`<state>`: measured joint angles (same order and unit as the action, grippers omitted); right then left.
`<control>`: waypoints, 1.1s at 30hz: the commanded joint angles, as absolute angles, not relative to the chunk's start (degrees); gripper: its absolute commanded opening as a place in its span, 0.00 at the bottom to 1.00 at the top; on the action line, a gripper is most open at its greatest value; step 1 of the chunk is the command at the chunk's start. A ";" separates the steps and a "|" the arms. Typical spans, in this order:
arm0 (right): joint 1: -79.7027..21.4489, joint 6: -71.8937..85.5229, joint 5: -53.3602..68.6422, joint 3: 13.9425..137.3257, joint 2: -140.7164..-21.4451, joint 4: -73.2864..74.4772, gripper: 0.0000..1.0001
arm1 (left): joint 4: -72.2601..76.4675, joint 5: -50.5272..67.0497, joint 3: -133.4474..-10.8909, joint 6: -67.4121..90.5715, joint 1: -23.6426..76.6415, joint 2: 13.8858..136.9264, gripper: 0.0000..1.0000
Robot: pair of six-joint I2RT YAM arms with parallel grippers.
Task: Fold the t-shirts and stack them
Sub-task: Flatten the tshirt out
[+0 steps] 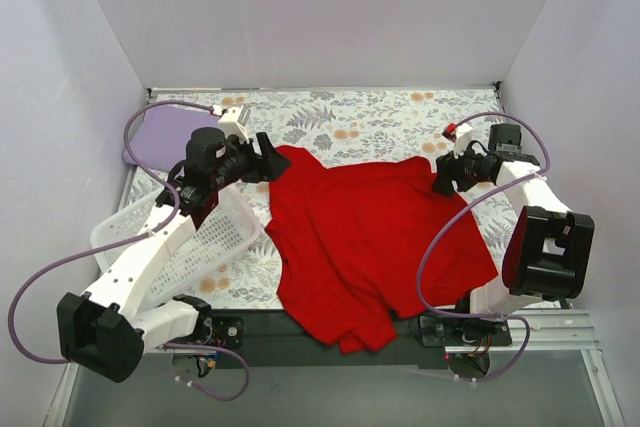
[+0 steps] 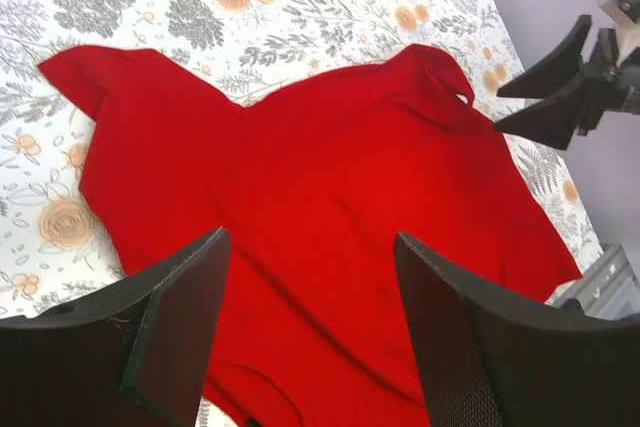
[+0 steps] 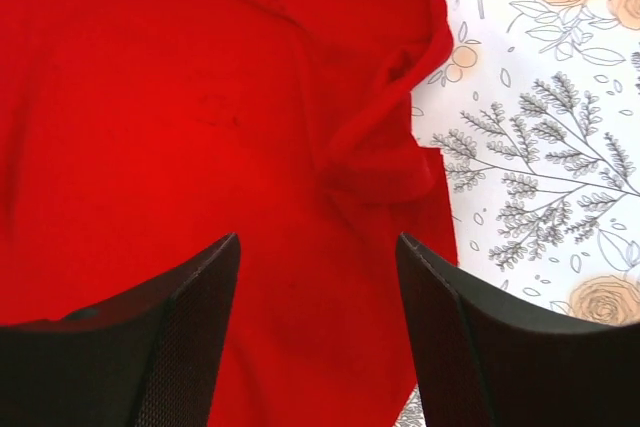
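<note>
A red t-shirt (image 1: 365, 242) lies spread on the floral table, its lower edge hanging over the near edge; it also fills the left wrist view (image 2: 330, 197) and the right wrist view (image 3: 200, 127). My left gripper (image 1: 268, 162) is open and empty, hovering above the shirt's far left corner; its fingers (image 2: 180, 317) frame red cloth. My right gripper (image 1: 445, 177) is open and empty above the shirt's far right corner, where the cloth is bunched (image 3: 400, 147). A folded lavender t-shirt (image 1: 170, 132) lies at the far left.
A white mesh basket (image 1: 190, 237) lies under the left arm at the table's left side. Grey walls close in the table on three sides. The floral tablecloth (image 1: 370, 122) shows bare behind the red shirt.
</note>
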<state>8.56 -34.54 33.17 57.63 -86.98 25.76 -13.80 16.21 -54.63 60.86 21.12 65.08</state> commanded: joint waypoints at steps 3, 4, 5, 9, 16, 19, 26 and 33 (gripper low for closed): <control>7.21 -31.47 30.33 61.43 -88.24 26.63 0.69 | -16.26 20.21 -49.40 65.21 21.18 63.19 0.64; 7.03 -31.46 29.71 61.70 -88.50 26.63 0.69 | -16.17 21.43 -48.70 66.00 21.09 63.19 0.64; 6.77 -31.38 28.92 62.22 -89.11 26.63 0.69 | -16.17 23.45 -47.47 67.31 21.09 63.11 0.63; 5.01 -30.68 26.46 64.24 -91.23 26.72 0.67 | -16.00 27.33 -44.83 69.17 21.79 61.62 0.63; 2.37 -27.77 19.96 69.69 -98.07 26.54 0.54 | -16.61 28.92 -39.73 72.24 23.64 55.64 0.63; 2.37 -27.77 17.76 70.92 -99.22 26.45 0.24 | -16.96 28.57 -37.89 73.30 23.56 52.39 0.63; 2.81 -24.79 0.75 71.02 -97.65 14.70 0.01 | -19.68 27.07 -37.53 73.39 23.64 49.04 0.63; 3.51 -20.92 -17.30 73.56 -100.72 1.94 0.01 | -21.79 26.02 -38.84 72.60 23.64 49.57 0.63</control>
<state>3.03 -23.55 -5.67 69.69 -99.96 11.29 -19.90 26.83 -37.71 73.08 23.49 49.87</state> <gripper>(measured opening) 0.024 0.635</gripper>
